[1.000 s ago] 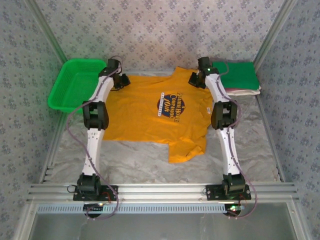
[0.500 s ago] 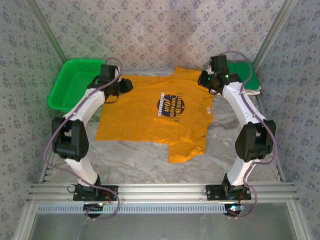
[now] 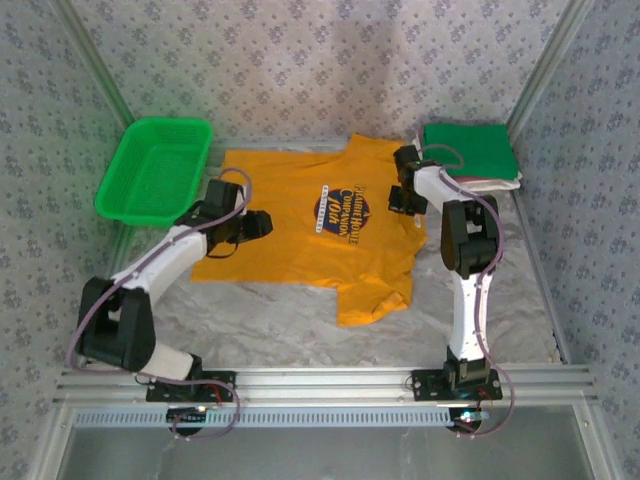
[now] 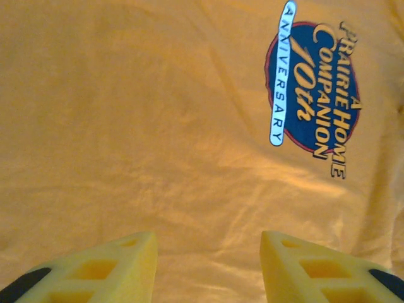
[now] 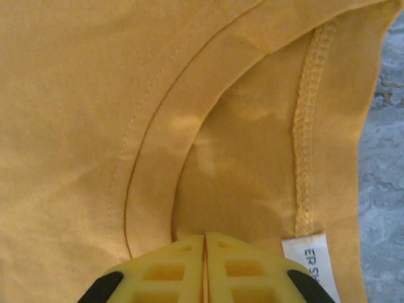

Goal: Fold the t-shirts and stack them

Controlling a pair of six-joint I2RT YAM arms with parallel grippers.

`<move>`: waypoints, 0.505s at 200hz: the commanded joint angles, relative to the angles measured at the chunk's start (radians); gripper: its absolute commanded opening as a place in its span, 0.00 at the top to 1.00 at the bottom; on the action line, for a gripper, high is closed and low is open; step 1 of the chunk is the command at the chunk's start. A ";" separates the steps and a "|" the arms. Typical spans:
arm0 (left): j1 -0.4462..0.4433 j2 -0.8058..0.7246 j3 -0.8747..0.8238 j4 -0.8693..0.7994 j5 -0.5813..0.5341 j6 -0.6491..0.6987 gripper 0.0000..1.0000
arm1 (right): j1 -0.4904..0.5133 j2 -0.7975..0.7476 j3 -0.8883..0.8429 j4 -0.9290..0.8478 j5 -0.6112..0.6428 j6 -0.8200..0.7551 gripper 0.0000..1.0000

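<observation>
An orange-yellow t-shirt [image 3: 290, 250] lies spread flat on the table, its dark blue-and-white chest print [image 3: 340, 210] facing up and one sleeve pointing toward the near edge. My left gripper [image 3: 262, 224] hovers over the shirt's left half, open, with bare cloth [image 4: 158, 126] between its fingers and the print [image 4: 312, 88] ahead to the right. My right gripper [image 3: 402, 200] is at the collar, shut. Its closed fingertips [image 5: 204, 238] rest just inside the neckline [image 5: 158, 177] beside the white label [image 5: 312, 259]; whether cloth is pinched I cannot tell. A folded green t-shirt [image 3: 468, 150] tops a stack with a white one [image 3: 495, 183] beneath.
A green plastic mesh basket [image 3: 160, 122] stands at the far left, beside the shirt's corner. Patterned walls and metal posts close in the back and sides. Grey marbled table [image 3: 280, 325] shows in front of the shirt and along its right edge [image 5: 385, 189].
My left arm drew back from the shirt's far-left corner to its left middle and its jaws opened. My right arm came in from the far-right shoulder down to the collar.
</observation>
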 commanded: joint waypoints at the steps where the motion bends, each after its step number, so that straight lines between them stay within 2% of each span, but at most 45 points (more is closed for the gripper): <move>1: 0.016 -0.087 -0.093 -0.069 -0.062 -0.036 0.51 | -0.019 0.039 0.068 -0.063 0.027 -0.012 0.88; 32: 0.081 -0.177 -0.178 -0.156 -0.071 -0.063 0.50 | -0.068 0.092 0.128 -0.079 0.004 -0.008 0.89; 58: 0.170 -0.228 -0.232 -0.205 -0.045 -0.057 0.50 | -0.104 0.133 0.183 -0.079 0.000 -0.012 0.89; 85: 0.237 -0.244 -0.260 -0.244 -0.040 -0.044 0.49 | -0.130 0.219 0.327 -0.115 -0.043 -0.021 0.90; 101: 0.288 -0.239 -0.279 -0.249 -0.006 -0.044 0.49 | -0.136 0.268 0.428 -0.181 -0.023 -0.026 0.90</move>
